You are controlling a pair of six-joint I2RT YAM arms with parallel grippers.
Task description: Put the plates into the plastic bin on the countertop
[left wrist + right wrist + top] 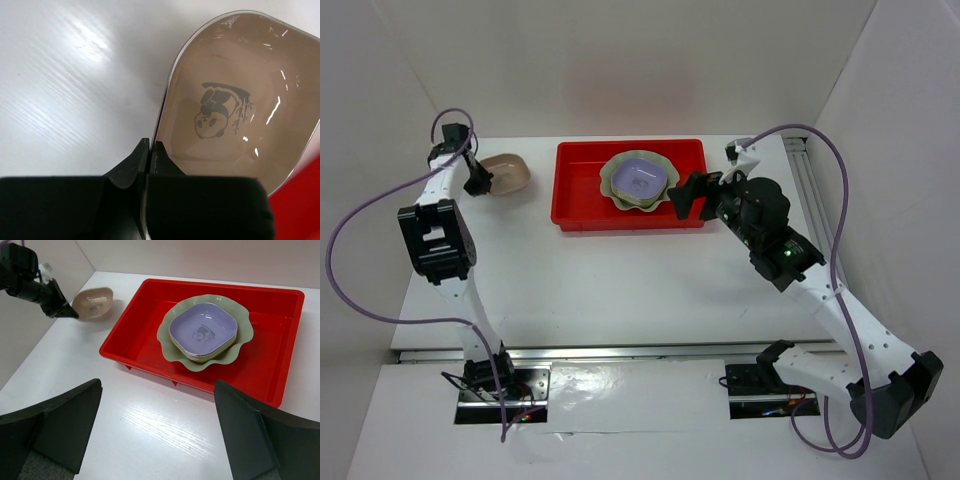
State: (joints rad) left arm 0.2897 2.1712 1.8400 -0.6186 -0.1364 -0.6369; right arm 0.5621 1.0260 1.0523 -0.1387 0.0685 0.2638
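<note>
A pink-tan rounded-square dish [506, 172] with a panda print is held above the white countertop [620, 290] left of the red plastic bin [582, 208]. My left gripper [480, 183] is shut on this dish's near rim, seen in the left wrist view [149, 150] with the dish [235, 105]. In the bin lies the large pale-green scalloped plate [612, 180] with a stack of small dishes, lavender [640, 178] on top. My right gripper [692, 196] is open and empty high above the countertop [160, 435], its fingers showing over the bin's right end in the top view.
White walls enclose the countertop on the left, back and right. The right wrist view shows the bin [145, 355], the plate stack [202, 332], the pink-tan dish [93, 302] and the left arm's gripper [62, 310].
</note>
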